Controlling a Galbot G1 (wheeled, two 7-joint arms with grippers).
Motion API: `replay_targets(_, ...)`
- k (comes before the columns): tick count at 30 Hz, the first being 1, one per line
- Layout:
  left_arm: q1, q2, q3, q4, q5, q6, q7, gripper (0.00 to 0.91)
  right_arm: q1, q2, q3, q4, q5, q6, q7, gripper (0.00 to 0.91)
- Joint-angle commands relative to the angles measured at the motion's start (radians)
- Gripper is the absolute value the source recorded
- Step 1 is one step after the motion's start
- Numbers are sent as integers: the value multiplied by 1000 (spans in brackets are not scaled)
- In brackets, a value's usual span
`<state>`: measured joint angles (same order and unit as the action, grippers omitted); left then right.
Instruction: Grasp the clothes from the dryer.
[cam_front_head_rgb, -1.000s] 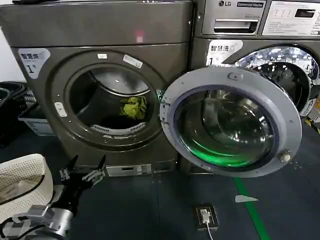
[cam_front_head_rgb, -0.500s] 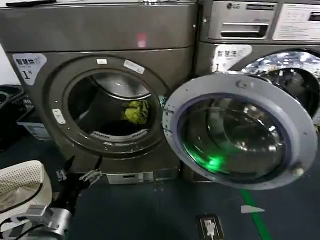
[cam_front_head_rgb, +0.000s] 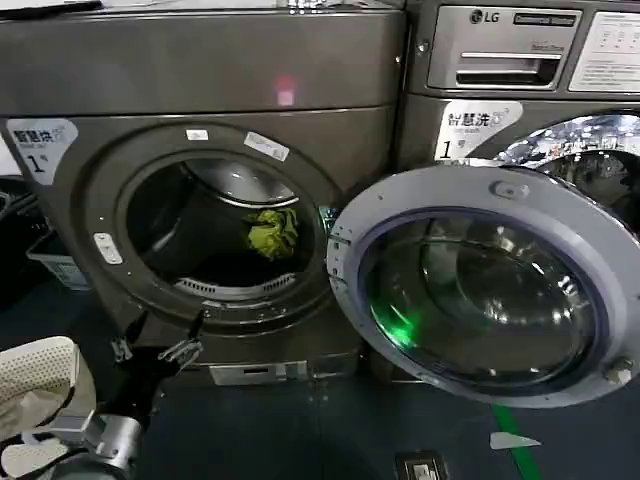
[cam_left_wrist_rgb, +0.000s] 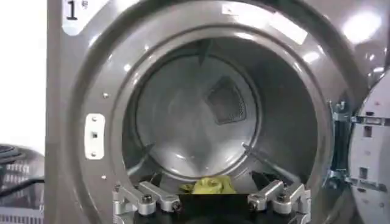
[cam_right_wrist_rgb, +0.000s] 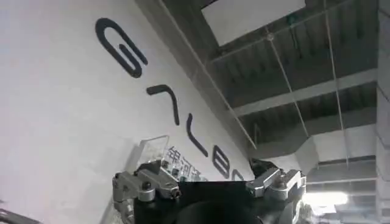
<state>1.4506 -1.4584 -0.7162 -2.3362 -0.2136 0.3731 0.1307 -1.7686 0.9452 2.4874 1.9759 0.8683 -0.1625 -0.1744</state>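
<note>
Yellow-green fabric, the clothes (cam_front_head_rgb: 272, 232) lie crumpled low at the back of the drum in the dryer (cam_front_head_rgb: 200, 75), and I judge them light, limp and easy to snag, best pinched at the raised top fold. Bunched as they are, they stand slightly wider than tall and point nowhere in particular. My left gripper (cam_front_head_rgb: 158, 335) hangs wide open and empty below the porthole; my right gripper (cam_right_wrist_rgb: 207, 185), aimed at the ceiling, is open too.

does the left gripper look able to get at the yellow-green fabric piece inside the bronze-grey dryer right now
Probably yes. The left gripper is open, low before the bronze-grey dryer, whose round door is swung aside. Nothing blocks the porthole; the yellow-green fabric piece lies deep inside the drum.
</note>
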Motion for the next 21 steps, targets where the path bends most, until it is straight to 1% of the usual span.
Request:
replay_targets(1, -37, 21, 4, 27, -36, -20, -11, 907, -1, 6, 0, 4, 0, 0, 5, 907)
replay_targets(3, -79, 44, 19, 67, -41, -26, -20, 907, -5, 11, -1, 11, 0, 1, 8, 907)
replay_targets(7, -249, 101, 64, 200, -70, -53, -46, 907, -21, 9, 19, 14, 0, 1, 14, 907)
replay_targets(9, -327, 112, 91, 286, -83, -57, -61, 907, -29, 8, 30, 13, 0, 2, 39, 907)
replay_targets(10, -356, 114, 100, 307, -82, -58, -63, 907, -33, 6, 35, 12, -3, 0, 41, 907)
replay_targets(12, -447, 114, 128, 413, -83, -59, -79, 907, -39, 7, 41, 13, -3, 4, 45, 907)
replay_targets(16, -587, 107, 174, 566, -75, -65, -98, 907, -41, 7, 47, 16, -3, 14, 41, 907)
replay_targets(21, -715, 98, 221, 717, -66, -72, -104, 907, -43, 11, 56, 22, -2, 15, 36, 907)
